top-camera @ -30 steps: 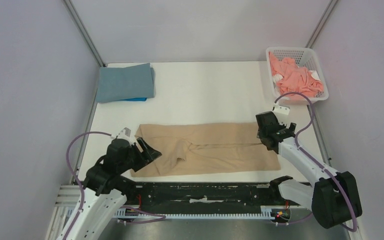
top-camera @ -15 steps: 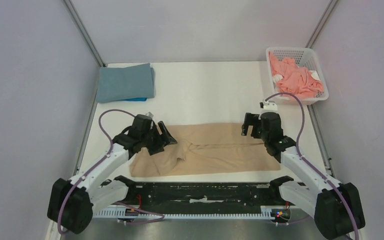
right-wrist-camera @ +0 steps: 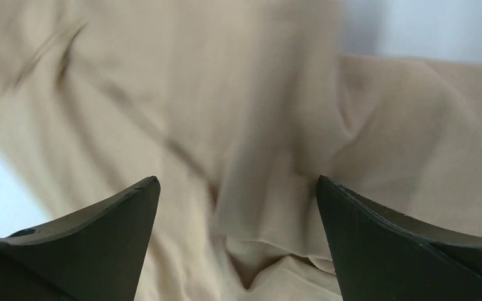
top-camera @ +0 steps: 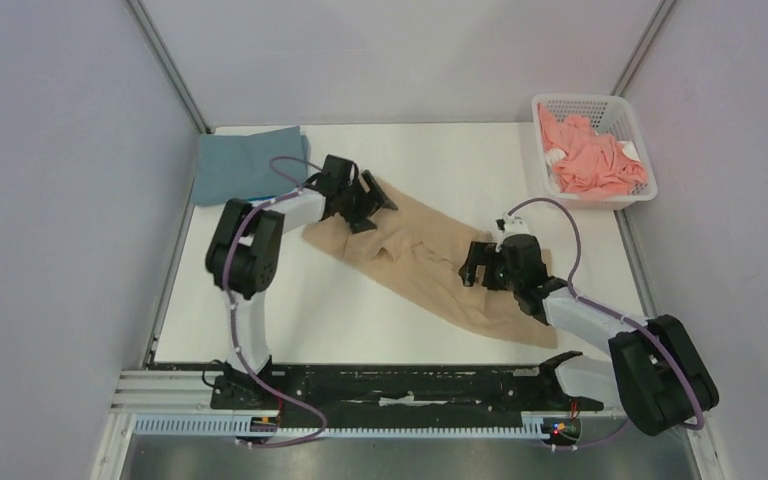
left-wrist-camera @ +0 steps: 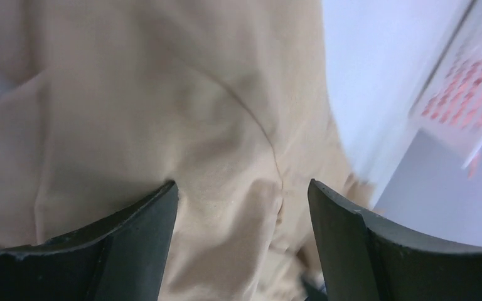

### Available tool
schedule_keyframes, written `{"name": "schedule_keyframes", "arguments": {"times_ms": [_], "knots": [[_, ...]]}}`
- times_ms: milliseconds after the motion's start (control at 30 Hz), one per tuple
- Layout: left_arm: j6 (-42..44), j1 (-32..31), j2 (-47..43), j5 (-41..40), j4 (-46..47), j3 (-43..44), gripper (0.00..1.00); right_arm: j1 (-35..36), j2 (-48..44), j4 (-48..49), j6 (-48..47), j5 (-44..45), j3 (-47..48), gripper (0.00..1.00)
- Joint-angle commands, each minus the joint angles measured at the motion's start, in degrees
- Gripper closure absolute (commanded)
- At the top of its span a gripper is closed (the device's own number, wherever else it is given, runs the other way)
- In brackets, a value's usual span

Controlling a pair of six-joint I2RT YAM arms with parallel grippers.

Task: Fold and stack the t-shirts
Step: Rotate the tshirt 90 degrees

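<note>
Since half a second ago the tan t-shirt (top-camera: 430, 275) has swung from lying straight across the near part of the desk (top-camera: 440, 160) to a slant, its left end now far and its right end near. The left arm has swung out of its near-left crouch and now reaches far over the desk, elbow folded near the left edge. The left claw (top-camera: 372, 212) sits on the shirt's far-left end, just beside the folded grey-blue t-shirt (top-camera: 245, 165) at the far-left corner. The right arm has drawn in lower and stretches leftward, and the right claw (top-camera: 472, 265) is over the shirt's middle-right part.

In the left wrist view both fingers (left-wrist-camera: 132, 244) stand wide apart with rumpled tan cloth spread below them and nothing pinched. The right wrist view shows the same: fingers (right-wrist-camera: 88, 244) spread wide over creased tan cloth, gripping nothing, with the picture smeared by motion.

The coral pink t-shirt (top-camera: 590, 160) lies bunched in the white basket (top-camera: 600, 103) at the far-right corner, unchanged.
</note>
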Motion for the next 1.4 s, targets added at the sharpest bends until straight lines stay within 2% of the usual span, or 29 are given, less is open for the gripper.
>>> {"name": "schedule_keyframes", "arguments": {"times_ms": [0,133,200,233,333,367,467,600,667,733,867,967,1100,1133,1233,1367], "knots": [[-6.56,-1.38,19.19,-0.34,0.00,22.37,0.17,7.20,-3.94,-2.81,3.70,-3.33,-3.79,0.02],[-8.21,-1.72,37.95,-1.09,-9.07,55.54,0.16,12.00,-8.54,-4.63,4.13,-9.36,-6.92,0.02],[-13.44,-1.56,47.87,-0.26,-8.31,68.85,0.16,14.66,-9.04,-4.37,1.53,-16.42,-7.41,0.02],[-17.14,-1.41,51.31,1.46,-3.76,73.32,0.16,15.74,-8.60,-4.49,0.24,-19.28,-7.12,0.02],[-28.32,-1.25,57.86,3.22,13.14,74.72,0.16,19.91,-6.72,-6.17,-4.70,-24.70,-5.95,0.02],[-30.14,-1.27,59.22,2.62,14.94,75.26,0.16,21.37,-6.30,-7.00,-6.48,-26.39,-5.72,0.02],[-30.10,-1.35,60.15,-0.47,14.95,75.55,0.16,23.77,-7.63,-7.53,-8.79,-30.60,-6.36,0.02],[-27.82,-0.92,59.60,-4.63,15.62,75.77,0.16,23.93,-12.67,-11.15,-11.68,-30.93,-6.29,0.02],[-26.62,-0.44,59.37,-5.85,17.08,76.31,0.16,23.93,-14.87,-13.57,-12.70,-28.25,-5.45,0.02],[-22.53,0.08,59.05,-4.61,14.92,79.35,0.16,23.93,-16.29,-16.63,-12.21,-21.10,-3.54,0.02],[-8.92,-0.17,51.20,-0.31,9.93,77.91,0.16,23.89,-19.56,-18.29,-9.74,-7.80,-1.11,0.02],[-0.73,-0.38,42.65,0.34,5.32,75.91,0.16,23.84,-22.88,-16.84,-6.93,-4.19,0.62,0.02],[6.15,-0.73,30.58,1.99,2.45,71.82,0.16,23.85,-26.81,-17.33,-1.17,0.50,0.60,0.02],[8.61,-0.89,26.77,2.61,1.25,70.33,0.16,23.84,-27.57,-19.42,2.08,4.65,0.32,0.02],[14.44,-1.78,14.58,2.07,-4.83,60.67,0.16,23.81,-28.64,-25.11,6.36,12.35,0.49,0.02],[19.32,-4.63,-3.10,-3.17,-10.82,38.86,0.16,23.77,-30.75,-29.49,9.30,13.78,1.03,0.02]]}}
